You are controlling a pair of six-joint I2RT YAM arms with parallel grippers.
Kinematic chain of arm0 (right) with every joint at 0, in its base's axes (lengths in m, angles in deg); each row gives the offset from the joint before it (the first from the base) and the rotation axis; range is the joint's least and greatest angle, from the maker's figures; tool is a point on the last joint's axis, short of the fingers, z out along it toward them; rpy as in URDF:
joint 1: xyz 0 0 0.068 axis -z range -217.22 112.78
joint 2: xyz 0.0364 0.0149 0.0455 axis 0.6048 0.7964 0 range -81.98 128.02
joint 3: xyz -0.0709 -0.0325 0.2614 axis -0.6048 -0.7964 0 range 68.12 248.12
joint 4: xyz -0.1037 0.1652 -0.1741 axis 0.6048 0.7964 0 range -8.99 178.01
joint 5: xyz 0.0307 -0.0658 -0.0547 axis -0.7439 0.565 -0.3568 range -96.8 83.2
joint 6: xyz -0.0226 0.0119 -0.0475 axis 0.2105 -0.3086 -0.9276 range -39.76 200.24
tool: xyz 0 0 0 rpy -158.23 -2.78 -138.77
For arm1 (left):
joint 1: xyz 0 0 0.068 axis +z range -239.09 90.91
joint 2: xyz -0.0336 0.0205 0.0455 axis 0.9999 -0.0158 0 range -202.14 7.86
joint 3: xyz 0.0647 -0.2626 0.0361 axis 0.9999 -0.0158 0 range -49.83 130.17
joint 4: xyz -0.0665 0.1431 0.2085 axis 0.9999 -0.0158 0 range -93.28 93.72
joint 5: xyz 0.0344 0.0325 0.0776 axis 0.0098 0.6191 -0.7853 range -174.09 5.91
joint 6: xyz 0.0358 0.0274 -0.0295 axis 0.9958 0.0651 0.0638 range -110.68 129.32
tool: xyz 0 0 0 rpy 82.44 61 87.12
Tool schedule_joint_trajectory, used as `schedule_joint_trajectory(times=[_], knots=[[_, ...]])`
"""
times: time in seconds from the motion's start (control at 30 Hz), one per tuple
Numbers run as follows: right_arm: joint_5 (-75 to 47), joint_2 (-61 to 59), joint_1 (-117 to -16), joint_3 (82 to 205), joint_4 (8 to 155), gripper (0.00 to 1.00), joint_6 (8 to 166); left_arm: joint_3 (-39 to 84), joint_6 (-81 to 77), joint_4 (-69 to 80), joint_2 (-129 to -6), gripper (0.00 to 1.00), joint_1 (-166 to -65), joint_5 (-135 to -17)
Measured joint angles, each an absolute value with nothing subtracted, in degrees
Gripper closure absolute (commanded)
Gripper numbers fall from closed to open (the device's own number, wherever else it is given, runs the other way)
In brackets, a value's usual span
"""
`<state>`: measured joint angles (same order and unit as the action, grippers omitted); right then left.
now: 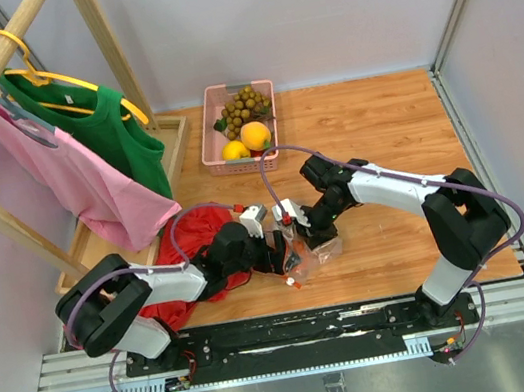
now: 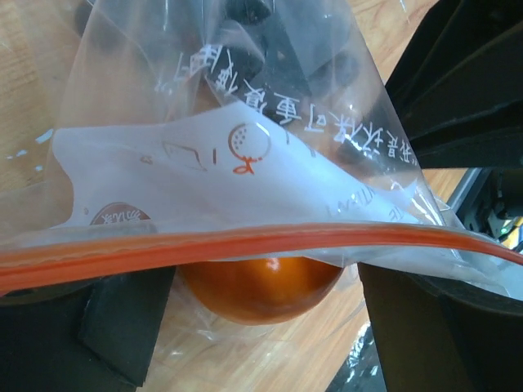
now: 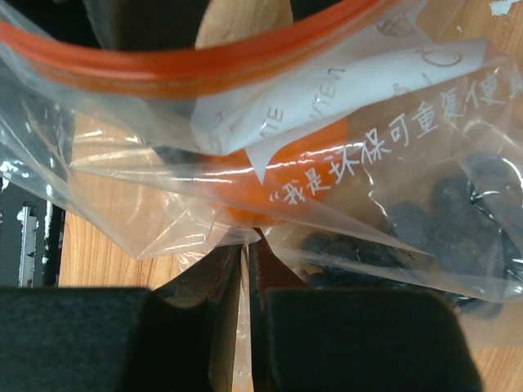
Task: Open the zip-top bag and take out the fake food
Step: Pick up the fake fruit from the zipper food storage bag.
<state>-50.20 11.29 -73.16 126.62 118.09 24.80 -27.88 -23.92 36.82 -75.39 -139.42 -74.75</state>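
The zip-top bag (image 1: 311, 256) lies crumpled on the wooden table between both grippers. My left gripper (image 1: 273, 247) (image 2: 274, 327) is open. Its fingers stand wide apart on either side of an orange fruit (image 2: 261, 286) inside the bag, under the orange-red zip strip (image 2: 245, 242). My right gripper (image 1: 301, 230) (image 3: 249, 261) is shut on a fold of the bag's clear film (image 3: 163, 188). Beyond that fold the zip strip (image 3: 163, 77) curves, and the orange fruit (image 3: 278, 188) and a dark purple bunch (image 3: 441, 220) show through the plastic. More fake food, a tan-brown bunch (image 1: 246, 107), a lemon (image 1: 234, 150) and an orange fruit (image 1: 255, 136), sits in the pink basket.
The pink basket (image 1: 238, 85) stands at the back of the table. A red cloth (image 1: 186, 255) lies under my left arm. A wooden rack at the left holds a green shirt (image 1: 109, 132) and a pink shirt (image 1: 77, 183). Grey walls close in the table.
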Motion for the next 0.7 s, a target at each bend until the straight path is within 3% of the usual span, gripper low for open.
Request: schedule_joint_trajectory(times=[0.2, 0.5, 0.63, 0.7], knots=[[-50.1, 11.3, -73.3, 126.6, 117.9, 0.91, 26.1, -25.6, -28.1, 36.7, -78.3, 0.09, -138.7, -73.0], [-49.3, 11.3, -73.3, 126.6, 118.0, 0.85, 26.6, -23.2, -28.7, 32.5, -78.4, 0.42, -138.7, -72.9], [-49.0, 11.3, -73.3, 126.6, 118.1, 0.87, 26.6, -22.6, -28.6, 30.8, -78.0, 0.42, -138.7, -73.1], [-48.8, 11.3, -73.3, 126.6, 118.2, 0.95, 26.6, -22.6, -28.6, 29.5, -76.9, 0.42, -138.7, -73.8]])
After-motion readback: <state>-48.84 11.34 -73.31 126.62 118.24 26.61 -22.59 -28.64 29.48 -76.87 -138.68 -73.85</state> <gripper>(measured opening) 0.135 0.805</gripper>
